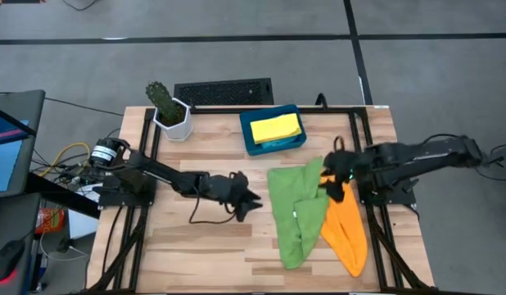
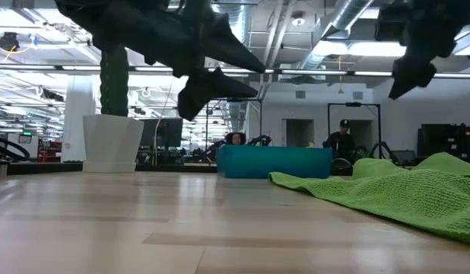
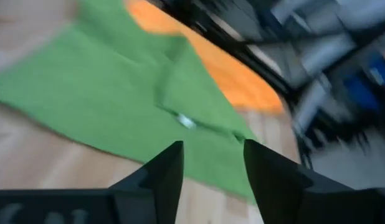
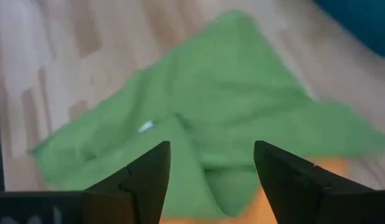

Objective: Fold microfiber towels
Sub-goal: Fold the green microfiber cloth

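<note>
Centrally, the wooden table (image 1: pixel 196 246) is seen bearing the green towel (image 1: pixel 295 215) over the orange towel (image 1: pixel 345 231), flanked by the left gripper (image 1: pixel 251 203) and right gripper (image 1: pixel 335 185), both spread empty.

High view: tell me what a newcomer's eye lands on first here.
The green towel lies rumpled right of the table's centre, overlapping the orange towel beside it near the right edge. Behind them a blue tray holds a folded yellow towel, with a potted cactus at the back left. The left gripper and right gripper hover open on either side of the green towel.
</note>
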Robot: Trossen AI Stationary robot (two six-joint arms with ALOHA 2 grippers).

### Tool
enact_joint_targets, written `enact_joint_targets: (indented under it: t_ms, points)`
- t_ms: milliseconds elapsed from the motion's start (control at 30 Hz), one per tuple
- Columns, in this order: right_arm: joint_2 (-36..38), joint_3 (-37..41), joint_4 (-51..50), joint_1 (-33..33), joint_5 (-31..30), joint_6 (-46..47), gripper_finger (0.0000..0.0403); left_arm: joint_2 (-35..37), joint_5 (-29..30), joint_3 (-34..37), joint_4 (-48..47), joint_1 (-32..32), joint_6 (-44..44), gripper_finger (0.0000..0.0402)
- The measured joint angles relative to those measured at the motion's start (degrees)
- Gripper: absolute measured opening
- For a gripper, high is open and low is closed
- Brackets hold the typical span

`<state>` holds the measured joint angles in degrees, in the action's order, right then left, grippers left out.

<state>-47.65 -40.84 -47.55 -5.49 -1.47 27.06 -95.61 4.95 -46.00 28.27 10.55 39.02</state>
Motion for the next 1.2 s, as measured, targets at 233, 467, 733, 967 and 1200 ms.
enact_joint_targets:
  t_ms: [233, 467, 733, 967, 1200]
  points:
    - [-13.42, 4.22, 14.8, -9.29, -0.75, -9.96, 0.0255, -0.02, -0.68, -0.02, -1.64, 4.23, -11.31, 0.0172]
    - [-28.38, 4.26, 23.93, -7.28, -0.02, -19.88, 0.0255, -0.04, 8.51, -0.01, -3.82, 7.05, -7.13, 0.0172]
    - [-36.17, 4.24, 29.42, -7.63, 1.48, -21.11, 0.0255, -0.04, 9.33, 0.0, -6.63, 9.05, -3.63, 0.0172]
    - [-40.32, 4.01, 30.57, -7.98, 1.09, -20.65, 0.0232, -0.07, 9.39, 0.0, -8.44, 9.77, -2.3, 0.0172]
    - [-40.08, 3.11, 29.4, -7.98, 1.47, -19.07, 0.0144, -0.09, 9.4, 0.0, -8.39, 9.75, -1.42, 0.0172]
